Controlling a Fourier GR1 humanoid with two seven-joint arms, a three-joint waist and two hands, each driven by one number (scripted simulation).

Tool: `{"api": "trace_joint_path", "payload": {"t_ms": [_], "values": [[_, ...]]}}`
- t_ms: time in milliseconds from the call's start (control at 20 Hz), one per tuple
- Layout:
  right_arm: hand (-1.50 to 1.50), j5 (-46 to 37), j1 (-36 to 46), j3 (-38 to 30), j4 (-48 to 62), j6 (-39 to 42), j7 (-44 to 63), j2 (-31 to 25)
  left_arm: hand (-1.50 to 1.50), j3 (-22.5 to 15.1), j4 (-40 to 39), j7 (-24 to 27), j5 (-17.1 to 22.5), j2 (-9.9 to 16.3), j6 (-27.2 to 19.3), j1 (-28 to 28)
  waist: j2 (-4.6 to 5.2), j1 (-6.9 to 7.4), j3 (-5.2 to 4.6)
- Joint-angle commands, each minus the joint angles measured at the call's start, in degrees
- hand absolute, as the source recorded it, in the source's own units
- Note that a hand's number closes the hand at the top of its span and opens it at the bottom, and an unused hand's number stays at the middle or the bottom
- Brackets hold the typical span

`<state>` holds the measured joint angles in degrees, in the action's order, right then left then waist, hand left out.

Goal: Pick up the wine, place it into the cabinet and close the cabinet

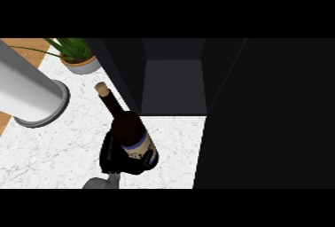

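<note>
L hand (116, 158) curled round wine bottle (130, 128) base, bottle tilted, cork end up-left, over marble counter (46, 150) just in front of open dark cabinet (173, 84). White cylindrical container at left.

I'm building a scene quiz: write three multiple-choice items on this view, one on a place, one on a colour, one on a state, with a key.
1. Where is the potted plant?
A. upper left of the counter
B. inside the cabinet
C. beside the robot hand

2. What colour is the wine bottle stopper?
A. red
B. tan
C. blue

3. How is the bottle held?
A. lying flat on the counter
B. gripped by a robot hand
C. standing inside the cabinet

Key: A, the plant sits at the counter's far left corner; B, the tip looks cork-tan; C is out, so B, dark fingers curl round the bottle's base.
</note>
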<state>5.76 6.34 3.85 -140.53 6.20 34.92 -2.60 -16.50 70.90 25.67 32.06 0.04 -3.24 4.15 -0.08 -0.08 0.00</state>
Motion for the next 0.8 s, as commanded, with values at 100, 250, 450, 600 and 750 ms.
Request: {"api": "trace_joint_path", "payload": {"t_ms": [100,250,450,600,750], "values": [[-1.5,5.34,-6.02,-1.8,0.65,4.22,-5.82,-0.46,1.5,-4.21,-4.99,2.55,6.06,-0.04,-7.1,5.32,0.11,-0.29,0.01],[-1.5,-0.06,3.7,2.08,0.82,-1.57,2.38,0.87,1.5,-9.89,-7.07,5.41,9.87,-0.04,-11.54,7.03,0.12,-0.15,-0.05],[-1.5,4.24,-3.18,-0.74,-0.07,2.3,-2.56,0.09,1.5,-5.21,-18.33,8.5,11.51,-0.04,-5.4,10.99,0.19,-0.45,-0.03],[-1.5,2.06,-7.49,1.86,-1.9,3.2,-4.77,0.8,1.5,-5.99,-15.06,8.33,10.41,-0.04,-6.96,9.93,0.07,-0.18,0.0],[-1.5,4.04,-2.77,-1.18,1.45,2.28,-3.72,0.13,1.5,-8.29,-15.56,10.01,12.05,-0.04,-7.95,11.1,0.08,-0.1,-0.01]]}}
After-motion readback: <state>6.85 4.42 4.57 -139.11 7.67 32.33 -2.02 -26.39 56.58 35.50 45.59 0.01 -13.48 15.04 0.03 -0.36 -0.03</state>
